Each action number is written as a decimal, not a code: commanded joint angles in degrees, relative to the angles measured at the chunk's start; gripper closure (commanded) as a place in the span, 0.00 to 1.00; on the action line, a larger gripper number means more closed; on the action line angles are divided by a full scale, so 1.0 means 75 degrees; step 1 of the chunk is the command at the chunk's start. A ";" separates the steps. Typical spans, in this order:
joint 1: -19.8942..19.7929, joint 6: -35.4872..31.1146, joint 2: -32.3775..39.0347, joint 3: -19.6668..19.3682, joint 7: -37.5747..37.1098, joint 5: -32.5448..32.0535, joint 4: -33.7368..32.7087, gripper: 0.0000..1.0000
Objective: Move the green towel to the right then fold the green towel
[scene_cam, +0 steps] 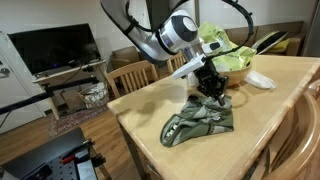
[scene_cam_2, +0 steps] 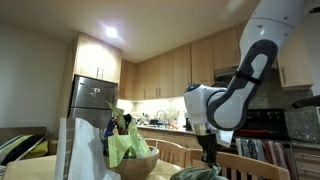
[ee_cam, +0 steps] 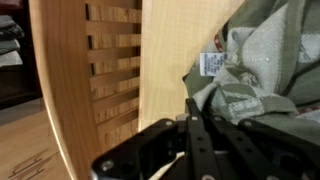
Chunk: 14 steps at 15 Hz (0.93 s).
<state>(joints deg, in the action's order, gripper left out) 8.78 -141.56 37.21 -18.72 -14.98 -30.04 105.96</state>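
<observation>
Evidently limp and light, the green towel [scene_cam: 200, 124] lies crumpled on the wooden table [scene_cam: 150, 112], its raised edge pinched by the tool [scene_cam: 211, 92], so a corner hold would likely suit folding best.

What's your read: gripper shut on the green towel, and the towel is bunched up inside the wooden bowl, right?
Not quite. The gripper is shut on the green towel and the towel is bunched up, but it lies on the wooden table, outside the wooden bowl. An exterior view shows it.
</observation>
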 commanded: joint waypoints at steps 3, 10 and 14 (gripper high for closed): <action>-0.0480 0.0599 0.0234 0.0243 0.0235 0.0166 -0.0154 0.99; -0.0591 0.0336 -0.0071 0.0938 0.0496 0.0717 0.0250 0.99; -0.0331 0.0229 -0.0290 0.1083 0.0461 0.0576 0.0443 0.99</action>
<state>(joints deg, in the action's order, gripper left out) 5.13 -139.38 38.36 -11.34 -12.29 -25.51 106.17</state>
